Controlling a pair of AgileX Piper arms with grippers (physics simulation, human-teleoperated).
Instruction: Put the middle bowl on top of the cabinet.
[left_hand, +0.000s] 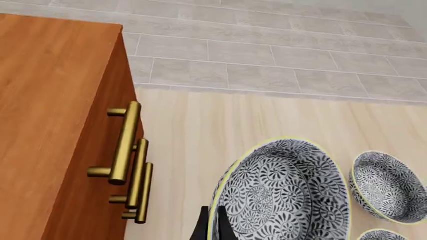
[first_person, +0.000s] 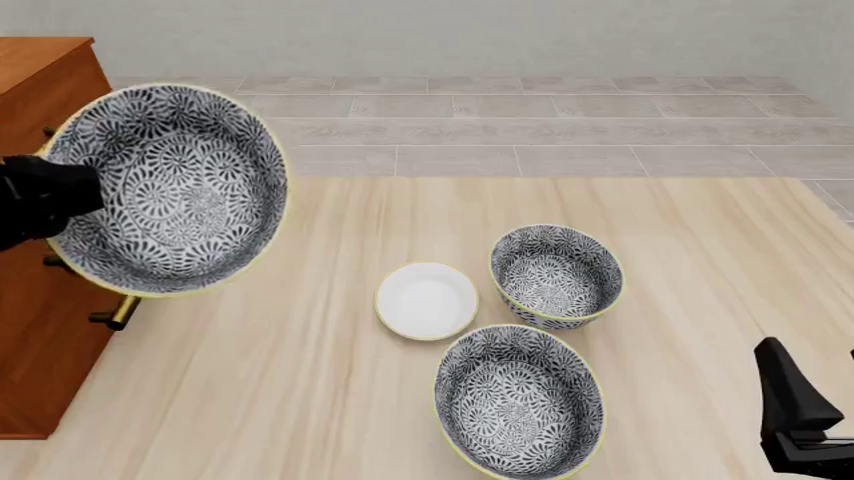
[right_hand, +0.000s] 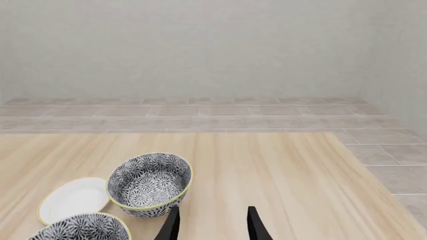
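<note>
Held bowl: the middle bowl (first_person: 167, 190) is off the bench (first_person: 641, 260), up at the far left, tipped so its patterned inside faces the front camera; it hangs in front of the cabinet's upper face, not yet over the top
Left pincer: the left pincer (first_person: 47, 195) pinches the bowl's left rim; in the left wrist view one dark finger (left_hand: 202, 227) shows against the rim's outer side
Cabinet: the cabinet (first_person: 40, 300) stands at the left edge, its flat top (left_hand: 47, 65) bare where visible, its brass handles (left_hand: 127, 145) facing the bench
Risk, slip: a grip on one edge of a deep, tilted bowl looks weak; I judge a quick swing could let it rotate or drop out
Risk, collision: bowl and cabinet front look close, so moving left without more height could knock the bowl's base on the top edge or the handles
Risk, placement: set down tilted or too near the edge, it could roll back off the top
Right pincer: the right pincer (right_hand: 212, 225) is spread and holds nothing, low at the near right, well apart from the bowls
Other bowls: a far patterned bowl (first_person: 557, 275) and a near patterned bowl (first_person: 521, 400) sit upright on the bench, right of centre
White dish: a small white dish (first_person: 426, 301) lies just left of them
Contents: every bowl and the dish appear empty; cabinet drawers look closed, contents hidden
</note>
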